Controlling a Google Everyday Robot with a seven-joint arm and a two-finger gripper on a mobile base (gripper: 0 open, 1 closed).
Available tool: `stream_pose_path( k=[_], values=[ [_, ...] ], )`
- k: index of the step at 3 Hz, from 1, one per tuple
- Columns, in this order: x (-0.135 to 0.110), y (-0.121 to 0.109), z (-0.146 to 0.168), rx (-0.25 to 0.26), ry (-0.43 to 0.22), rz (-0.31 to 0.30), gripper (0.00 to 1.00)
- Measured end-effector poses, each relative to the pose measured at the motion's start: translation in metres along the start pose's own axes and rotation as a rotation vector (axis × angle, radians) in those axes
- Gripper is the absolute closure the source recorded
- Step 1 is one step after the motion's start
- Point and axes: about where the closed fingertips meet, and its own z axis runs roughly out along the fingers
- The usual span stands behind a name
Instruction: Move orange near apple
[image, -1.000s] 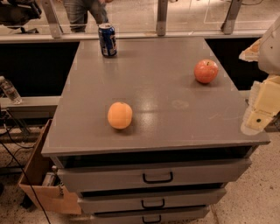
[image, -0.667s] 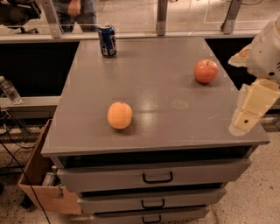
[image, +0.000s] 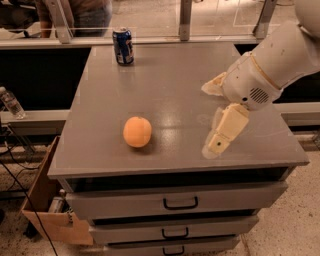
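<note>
Camera view of the reach stage in "move orange near apple", before any grasp. The orange (image: 137, 131) rests untouched on the near left part of the grey desk (image: 165, 75), well apart from the gripper (image: 216, 145), which hangs low over the near right part of the desk and points down and to the left, toward the fruit. The gripper is spread wide open, and it holds nothing. The apple does not show; the white arm (image: 270, 65) covers the far right of the desk, and the fruit is judged to lie hidden behind it. The next move calls for a leftward travel across the desk until the gripper stands over the orange, a descent around its widest part, and a firm but gentle closure, since a round, smooth fruit is likely to roll if nudged from one side. A carry to the right would then follow, with the release just beside the apple and not on it. A blue can (image: 122, 46) stands upright at the far left of the desk, with light markings on its side; no brand or word on it can be read. Drawers (image: 180, 202) below the desk bear plain dark handles and no labels.
</note>
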Motion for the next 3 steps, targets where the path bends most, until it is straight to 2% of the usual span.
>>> stream_pose_path(
  k=[1,2,3],
  values=[
    [-0.038,0.004,0.034,-0.056,-0.147,-0.028,0.0],
    [-0.059,0.005,0.063,-0.064,-0.273,-0.026,0.0],
    [-0.072,0.002,0.087,-0.061,-0.368,-0.003,0.0]
  ],
)
